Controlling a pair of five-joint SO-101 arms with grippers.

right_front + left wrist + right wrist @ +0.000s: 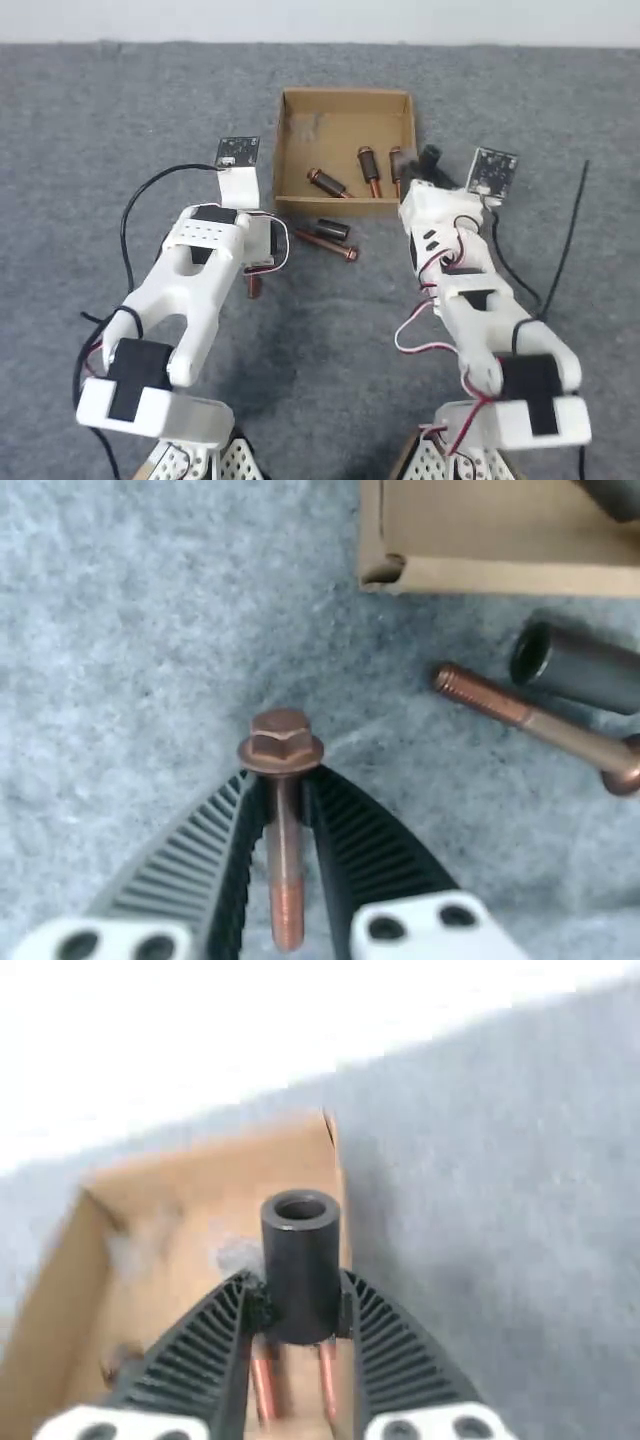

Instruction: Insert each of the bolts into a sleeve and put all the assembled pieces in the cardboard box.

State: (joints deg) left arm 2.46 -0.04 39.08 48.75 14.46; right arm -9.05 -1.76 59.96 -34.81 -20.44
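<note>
My left gripper [282,780] is shut on a copper bolt [284,870] with its hex head [281,744] past the fingertips, low over the grey carpet. In the high view this bolt [254,286] pokes out under the left arm. My right gripper [298,1295] is shut on a black sleeve [301,1260], held upright beside the cardboard box [150,1250] near its right wall. The box [290,150] holds three assembled pieces [327,183]. A loose sleeve [585,670] and a loose bolt [530,722] lie just in front of the box.
The loose sleeve [333,229] and loose bolt [326,243] lie between the two arms on the carpet [330,340]. Black cables [565,250] trail beside each arm. Open carpet lies left and right of the box.
</note>
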